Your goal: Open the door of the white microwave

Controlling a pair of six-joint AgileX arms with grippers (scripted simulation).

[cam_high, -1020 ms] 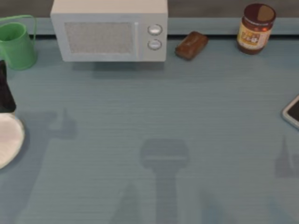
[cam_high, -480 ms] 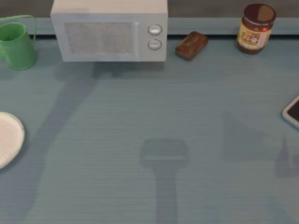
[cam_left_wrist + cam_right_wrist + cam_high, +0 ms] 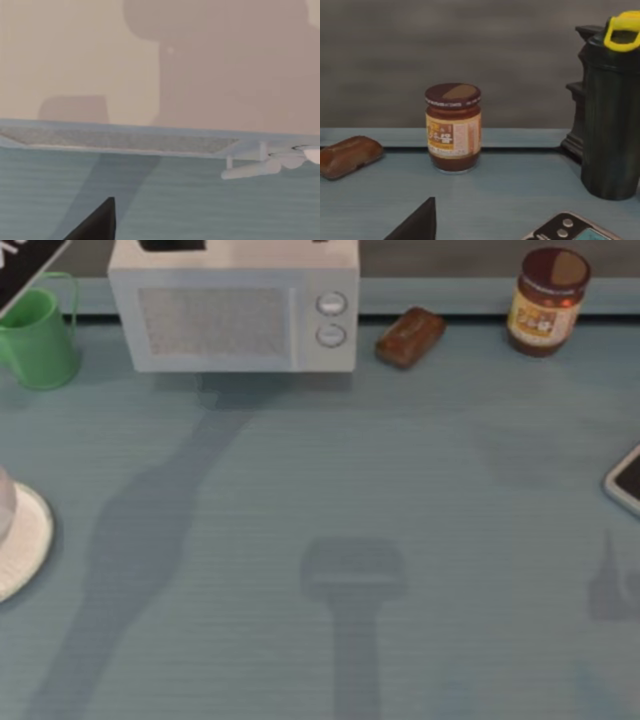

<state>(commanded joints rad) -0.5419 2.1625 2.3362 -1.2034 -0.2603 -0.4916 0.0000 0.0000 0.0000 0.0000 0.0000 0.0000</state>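
Blue-grey table (image 3: pixel 400 490) carries white microwave (image 3: pixel 233 305) at upper left of top view, door (image 3: pixel 215 322) closed, bar handle (image 3: pixel 250 170) seen from left wrist. Left gripper above microwave, right gripper near jam jar (image 3: pixel 453 127); finger opening of both: cannot tell.

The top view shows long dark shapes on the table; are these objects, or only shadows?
Top view: only shadows, flat on the table; one runs slanting from the lower left up to the white microwave, another stands near the middle. Left wrist view: a shadow crosses the table under the door, more darken the top of the microwave.
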